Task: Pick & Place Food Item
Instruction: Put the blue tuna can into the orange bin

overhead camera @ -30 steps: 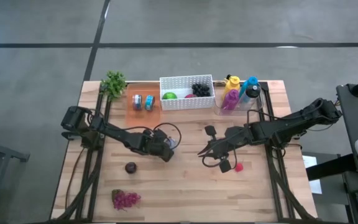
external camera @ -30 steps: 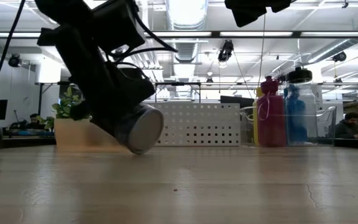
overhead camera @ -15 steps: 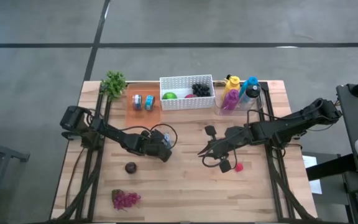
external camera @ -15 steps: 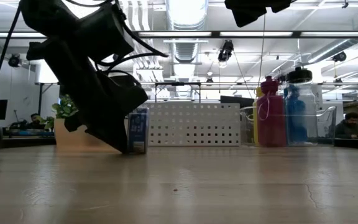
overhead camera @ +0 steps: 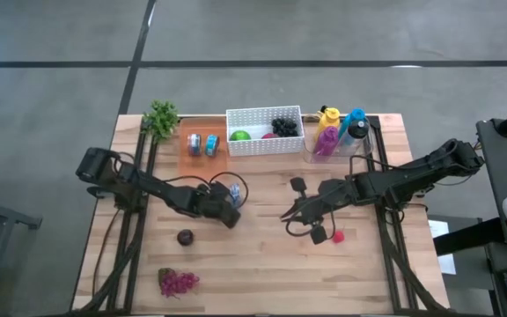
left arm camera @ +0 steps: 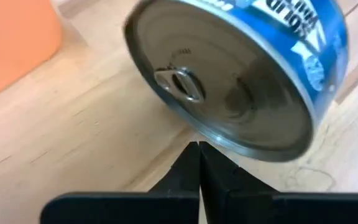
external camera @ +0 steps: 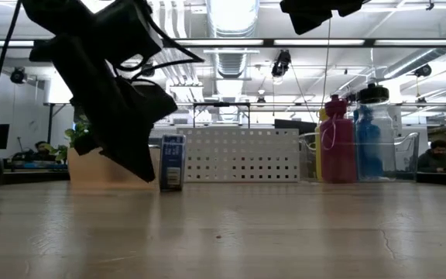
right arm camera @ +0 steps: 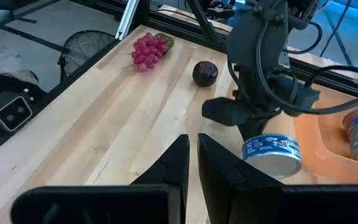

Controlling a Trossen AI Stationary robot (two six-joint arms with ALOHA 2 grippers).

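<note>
A: Near the middle of the table [overhead camera: 262, 264], left gripper [overhead camera: 227, 214] has its fingers pressed together, gripping nothing. The blue-labelled can [overhead camera: 234, 193] sits on the wood just beyond its tips, toward the rear edge; whether they touch, I cannot tell.

B: Noted. Right gripper [overhead camera: 289, 214]?

A: Right of centre, fingers nearly together, nothing between them. A small pink item [overhead camera: 338, 236] lies near it.

B: Other food?

A: Dark plum [overhead camera: 185, 236] left of centre; red grapes [overhead camera: 178, 282] at the front-left corner. White basket [overhead camera: 264, 142] and orange tray [overhead camera: 202, 155] along the rear edge.
</note>
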